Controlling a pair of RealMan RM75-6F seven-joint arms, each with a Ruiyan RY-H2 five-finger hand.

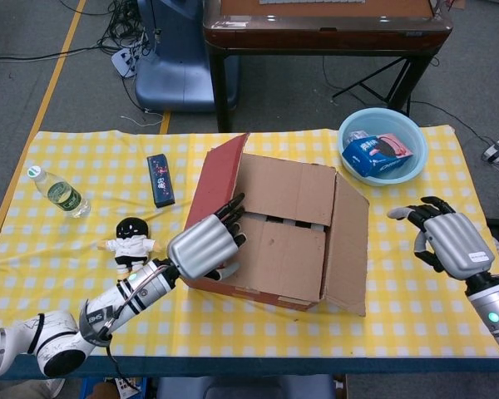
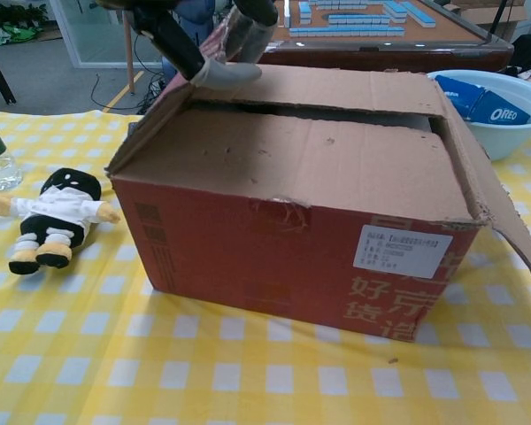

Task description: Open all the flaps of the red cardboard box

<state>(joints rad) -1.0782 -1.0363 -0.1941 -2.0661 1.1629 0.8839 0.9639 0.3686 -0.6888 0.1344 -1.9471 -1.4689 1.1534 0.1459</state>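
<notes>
Head view, left hand (image 1: 204, 248) lifting box flap (image 1: 219, 170)

Even overhead light on my feeds, soft shadows under box (image 2: 292, 204); head view sharp, chest view slightly soft at top edge, no glare

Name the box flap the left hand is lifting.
The red-backed side flap beside the left hand; it stands raised, while both inner flaps lie flat and the opposite flap hangs outward.
</notes>
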